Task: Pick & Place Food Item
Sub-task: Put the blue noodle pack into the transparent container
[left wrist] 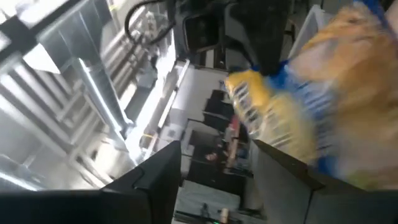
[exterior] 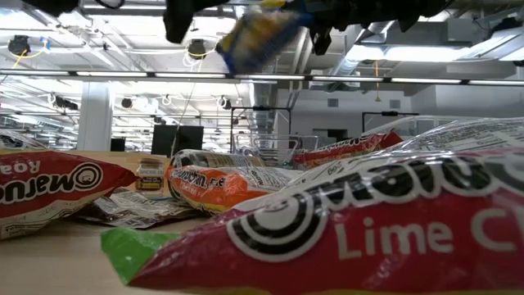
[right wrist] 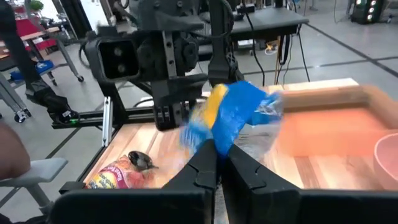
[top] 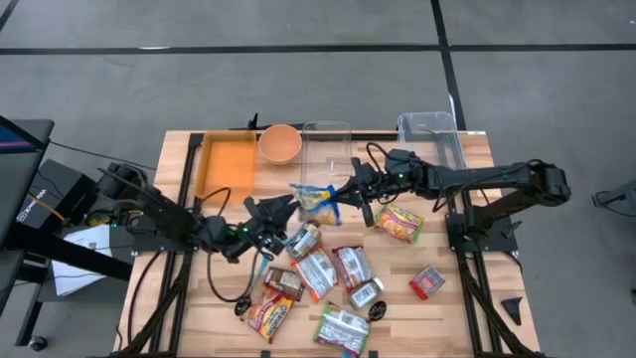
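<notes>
Above the middle of the wooden bench (top: 199,313), a blue-and-yellow crinkled plastic snack bag (top: 318,202) hangs lifted clear of the surface, between the two arms. The right tool (right wrist: 216,163) pinches one edge of this bag, its dark fingers pressed together on the plastic. The left tool (top: 286,207) sits just beside the bag's left side, its fingers spread apart with the bag close in front of them; whether they touch it cannot be told. Below and nearer lie scattered packets: a red-and-white ramen packet (top: 352,267), a green-edged lime ramen packet (top: 342,328), a small red box (top: 427,283) to the right. At the far edge stand an orange rectangular tray (top: 227,164), an orange round bowl (top: 280,143) and two clear plastic tubs (top: 433,134).
</notes>
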`<control>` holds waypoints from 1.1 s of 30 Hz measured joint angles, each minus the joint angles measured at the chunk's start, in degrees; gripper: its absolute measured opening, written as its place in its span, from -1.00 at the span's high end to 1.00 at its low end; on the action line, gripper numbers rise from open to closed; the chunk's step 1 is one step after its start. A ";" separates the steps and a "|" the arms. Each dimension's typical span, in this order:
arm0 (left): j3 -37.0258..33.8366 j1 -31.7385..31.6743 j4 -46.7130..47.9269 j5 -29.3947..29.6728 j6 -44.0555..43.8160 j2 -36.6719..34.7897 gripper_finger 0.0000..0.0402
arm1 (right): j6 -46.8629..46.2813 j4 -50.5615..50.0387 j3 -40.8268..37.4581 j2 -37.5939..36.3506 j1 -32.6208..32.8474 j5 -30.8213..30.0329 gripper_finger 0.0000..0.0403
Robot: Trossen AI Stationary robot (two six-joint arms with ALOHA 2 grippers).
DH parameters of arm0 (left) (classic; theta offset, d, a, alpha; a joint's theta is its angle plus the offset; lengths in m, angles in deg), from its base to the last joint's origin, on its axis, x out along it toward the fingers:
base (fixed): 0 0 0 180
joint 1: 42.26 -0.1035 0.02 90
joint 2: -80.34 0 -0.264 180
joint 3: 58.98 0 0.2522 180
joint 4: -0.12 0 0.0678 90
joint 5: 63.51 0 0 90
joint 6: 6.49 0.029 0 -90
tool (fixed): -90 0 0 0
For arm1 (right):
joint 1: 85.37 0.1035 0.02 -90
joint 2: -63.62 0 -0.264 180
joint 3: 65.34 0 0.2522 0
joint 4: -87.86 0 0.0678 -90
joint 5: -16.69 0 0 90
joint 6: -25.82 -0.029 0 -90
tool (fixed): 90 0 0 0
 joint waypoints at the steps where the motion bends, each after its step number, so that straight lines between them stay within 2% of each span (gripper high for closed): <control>1: 0.00 0.32 2.34 0.69 -2.13 -1.25 0.05 | 0.17 -0.73 0.00 -0.36 0.00 0.00 0.97; 7: 0.00 0.51 19.03 2.31 -16.43 -9.56 0.06 | 1.19 -3.40 0.00 -2.79 0.00 -0.05 0.97; 11: -0.02 0.44 25.43 2.28 -22.76 -14.23 0.08 | 1.79 -5.42 0.00 -4.13 -0.02 -0.05 0.97; 19: -0.02 0.44 28.16 2.17 -29.67 -19.41 0.09 | 2.36 -5.77 0.02 -3.89 -0.04 -0.07 0.97; 29: -0.02 0.42 28.77 2.10 -30.23 -19.67 0.10 | 2.79 -5.60 0.02 -3.89 -0.04 -0.29 0.97; 33: -0.02 0.42 28.75 2.07 -31.25 -19.67 0.10 | 5.12 -6.99 0.02 -4.56 0.00 -5.36 0.97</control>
